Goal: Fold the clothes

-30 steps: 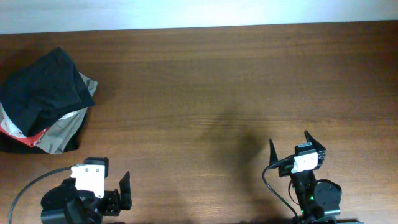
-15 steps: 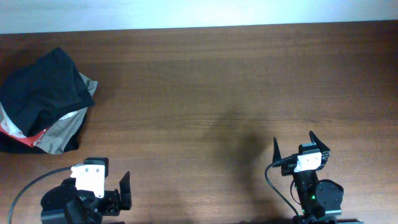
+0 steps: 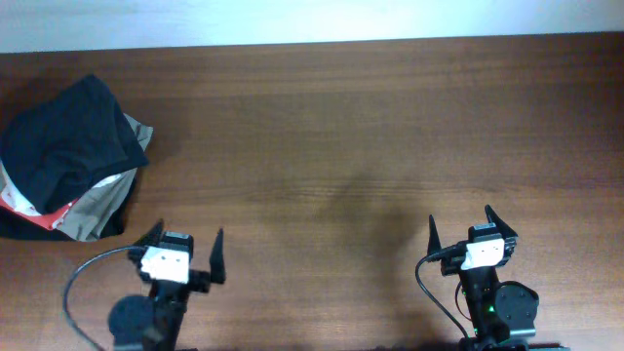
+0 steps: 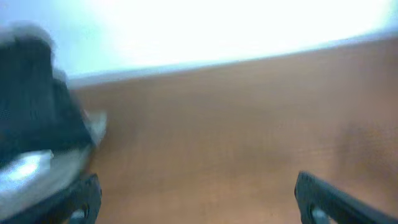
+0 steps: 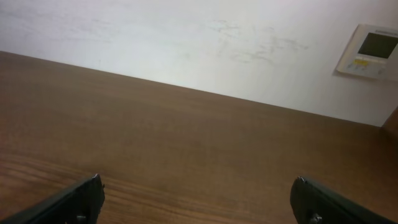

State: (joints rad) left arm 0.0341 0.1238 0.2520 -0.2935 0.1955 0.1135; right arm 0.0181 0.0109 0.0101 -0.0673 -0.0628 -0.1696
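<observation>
A heap of clothes point(image 3: 68, 161) lies at the table's far left: a black garment on top, beige, white and red pieces under it. It shows blurred at the left of the left wrist view point(image 4: 34, 130). My left gripper point(image 3: 185, 239) is open and empty near the front edge, to the right of and below the heap. In its own view its fingers point(image 4: 196, 196) are spread wide over bare wood. My right gripper point(image 3: 466, 221) is open and empty at the front right, its fingers point(image 5: 198, 196) wide apart over bare wood.
The brown wooden table point(image 3: 331, 127) spans the view. A white wall runs behind its far edge point(image 5: 186, 43), with a small wall panel point(image 5: 368, 50) at the right.
The left arm has moved forward and turned so its open fingers now point toward the table's far side. The right gripper shifted slightly to the right, then stayed still.
</observation>
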